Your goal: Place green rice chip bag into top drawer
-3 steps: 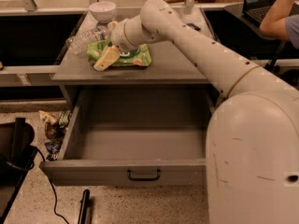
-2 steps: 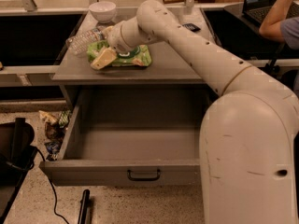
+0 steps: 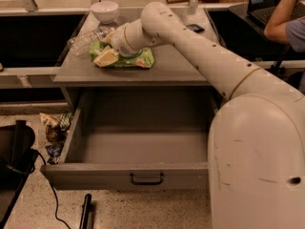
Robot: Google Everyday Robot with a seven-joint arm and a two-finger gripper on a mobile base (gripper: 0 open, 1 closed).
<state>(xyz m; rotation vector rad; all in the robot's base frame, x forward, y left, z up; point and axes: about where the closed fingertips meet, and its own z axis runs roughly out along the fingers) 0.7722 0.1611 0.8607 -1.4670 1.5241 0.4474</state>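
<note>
The green rice chip bag (image 3: 139, 59) lies flat on the grey counter top (image 3: 176, 68), left of centre. My gripper (image 3: 106, 57) is down on the bag's left end, at the end of my arm, which reaches in from the right. The gripper hides that end of the bag. The top drawer (image 3: 143, 142) stands pulled out below the counter. Its grey inside holds nothing, and its dark handle (image 3: 146, 179) is centred on the front panel.
A white bowl (image 3: 105, 9) and a clear plastic bottle (image 3: 85, 40) are just behind the gripper. A small black packet (image 3: 195, 27) lies at the counter's back. A person's arm (image 3: 286, 18) is at a laptop at the back right. Snack bags (image 3: 55, 128) lie on the floor at left.
My arm has shifted slightly to the left. The gripper stays down on the bag's left end, and the bag has not moved.
</note>
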